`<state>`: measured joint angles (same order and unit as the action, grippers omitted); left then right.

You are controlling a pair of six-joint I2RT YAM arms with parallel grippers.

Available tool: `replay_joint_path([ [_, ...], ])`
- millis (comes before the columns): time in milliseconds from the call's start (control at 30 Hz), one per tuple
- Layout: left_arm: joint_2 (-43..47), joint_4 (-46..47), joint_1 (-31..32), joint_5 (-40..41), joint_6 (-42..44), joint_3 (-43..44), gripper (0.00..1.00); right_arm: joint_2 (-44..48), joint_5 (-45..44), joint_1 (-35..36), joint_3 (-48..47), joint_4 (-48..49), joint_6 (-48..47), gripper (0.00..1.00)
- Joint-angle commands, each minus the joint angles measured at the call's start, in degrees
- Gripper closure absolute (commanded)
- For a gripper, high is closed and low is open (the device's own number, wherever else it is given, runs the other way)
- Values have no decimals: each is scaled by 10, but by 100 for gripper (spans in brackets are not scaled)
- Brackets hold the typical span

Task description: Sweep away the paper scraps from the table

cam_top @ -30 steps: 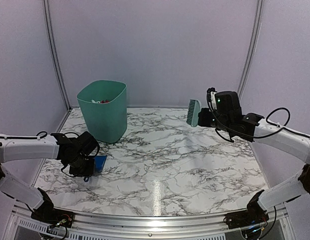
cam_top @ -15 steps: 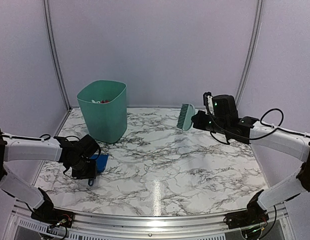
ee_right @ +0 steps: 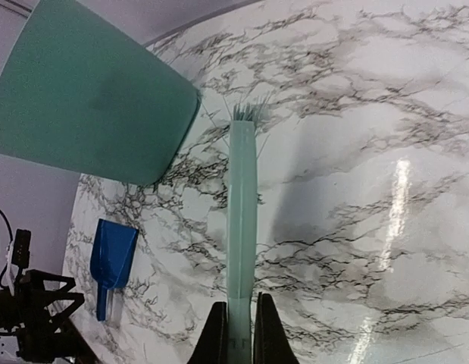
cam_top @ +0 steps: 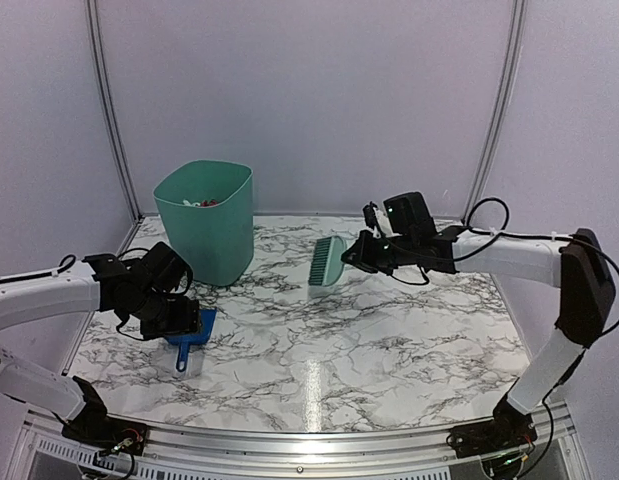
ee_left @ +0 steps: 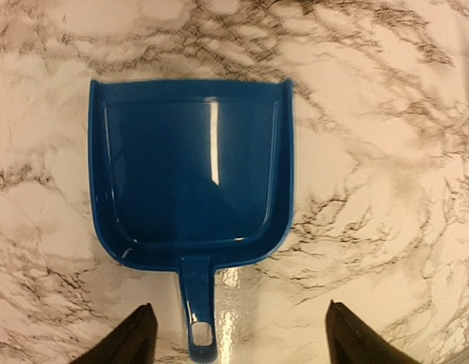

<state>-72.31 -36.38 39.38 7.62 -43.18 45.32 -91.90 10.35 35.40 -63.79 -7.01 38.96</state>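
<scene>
The left gripper's fingers stand apart, the dustpan's handle pointing between them near the table's left edge. The right gripper clamps the brush, which points back-left at the bin, where paper scraps show.

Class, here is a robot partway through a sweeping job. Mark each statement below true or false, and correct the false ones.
1. The blue dustpan lies flat on the table, with nothing in it. True.
2. The left pincer is clamped on the dustpan's handle. False: it is open, with a finger on either side of the handle and clear of it.
3. The right pincer grips the mint-green brush. True.
4. The green bin lies tipped on its side. False: it stands upright at the table's far left.
</scene>
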Motion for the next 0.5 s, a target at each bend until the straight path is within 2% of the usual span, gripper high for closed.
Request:
replay_joint_path([
  [0, 29, -60, -2, 12, 4, 48, 9, -70, 135, -4, -72, 5, 64, 100],
  [33, 34, -65, -2, 14, 5, 54, 3, -85, 152, -4, -80, 12, 75, 100],
  [67, 37, -70, -3, 15, 5, 58, 1, -97, 167, -5, -85, 22, 84, 100],
  [400, 64, -111, -3, 38, 8, 76, 1, -200, 276, -24, -99, 83, 135, 98],
  [467, 73, -112, -3, 41, 5, 69, 1, -213, 275, -30, -96, 77, 137, 97],
])
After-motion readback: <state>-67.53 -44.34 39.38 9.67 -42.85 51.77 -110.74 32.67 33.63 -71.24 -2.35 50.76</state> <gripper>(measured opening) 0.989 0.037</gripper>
